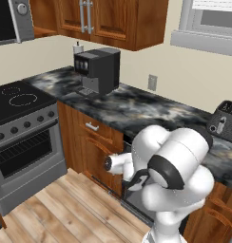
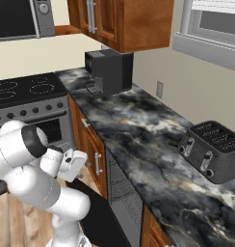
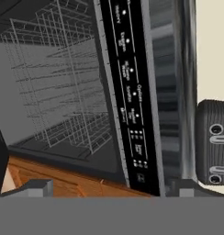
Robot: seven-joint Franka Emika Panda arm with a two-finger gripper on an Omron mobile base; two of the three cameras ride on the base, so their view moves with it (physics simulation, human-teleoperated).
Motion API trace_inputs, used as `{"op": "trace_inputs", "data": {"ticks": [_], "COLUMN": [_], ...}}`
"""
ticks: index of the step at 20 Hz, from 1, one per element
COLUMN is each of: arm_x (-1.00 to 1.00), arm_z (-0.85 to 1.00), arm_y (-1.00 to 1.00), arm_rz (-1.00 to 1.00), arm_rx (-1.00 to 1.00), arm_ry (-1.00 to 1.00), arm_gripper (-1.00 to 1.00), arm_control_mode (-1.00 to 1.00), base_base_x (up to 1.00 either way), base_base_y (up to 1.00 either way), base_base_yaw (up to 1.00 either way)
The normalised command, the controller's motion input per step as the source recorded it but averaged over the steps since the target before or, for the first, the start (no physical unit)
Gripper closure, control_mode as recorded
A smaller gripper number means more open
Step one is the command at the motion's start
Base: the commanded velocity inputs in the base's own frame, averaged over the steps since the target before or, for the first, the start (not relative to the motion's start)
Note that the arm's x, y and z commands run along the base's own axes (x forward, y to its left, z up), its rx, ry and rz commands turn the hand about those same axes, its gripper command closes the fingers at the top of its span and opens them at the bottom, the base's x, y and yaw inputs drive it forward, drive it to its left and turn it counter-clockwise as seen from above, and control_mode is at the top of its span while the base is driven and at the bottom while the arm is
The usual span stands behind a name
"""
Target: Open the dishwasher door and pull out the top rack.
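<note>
- Already the dishwasher door (image 2: 97,217) is swung down, a flat black panel lying low in front of the open cavity beneath the desk (image 2: 138,130), seen in the right base view beside the robot's white body.
- Inside the cavity sits the top rack (image 3: 63,82), a grid of thin grey wires; the hand view looks straight into it, and it lies within the opening, behind the black control strip (image 3: 130,92) with its small white labels.
- The fingers (image 3: 109,187) show only as two grey tips at the bottom of the hand view, set far apart, so they are spread and hold nothing.
- In the left base view the arm's bulky white elbow blocks most of the dishwasher opening.
- On the desk a black coffee machine (image 1: 96,70) stands near the back wall towards the stove end, and a dark toaster (image 2: 213,149) sits well apart from it at the window end.
- A stove (image 1: 23,128) with a grey oven door borders the desk's left end; brown cabinet doors (image 1: 96,152) stand between it and the dishwasher.
- Wooden upper cabinets (image 1: 108,21) hang above the coffee machine.
</note>
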Motion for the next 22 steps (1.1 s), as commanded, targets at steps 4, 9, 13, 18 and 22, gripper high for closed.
{"op": "trace_inputs", "data": {"ticks": [4, 9, 13, 18, 22], "arm_x": [0.32, 0.37, 0.36, 0.27, 0.35], "arm_z": [-0.39, -0.43, -0.34, -0.27, -0.13], "arm_y": [-0.13, -0.09, -0.03, 0.0, -0.02], "arm_rz": [0.02, 0.03, 0.01, 0.01, 0.0], "arm_rx": [-0.05, -0.06, -0.05, -0.04, -0.02], "arm_ry": [0.01, 0.0, 0.0, 0.0, 0.0], "arm_gripper": [-1.0, -1.0, -1.0, -1.0, -1.0], "arm_control_mode": [-1.0, -1.0, -1.0, -1.0, -1.0], "base_base_x": [0.0, 0.0, 0.0, 0.0, 0.0], "base_base_y": [0.0, 0.0, 0.0, 0.0, 0.0], "base_base_yaw": [0.0, 0.0, 0.0, 0.0, 0.0]}}
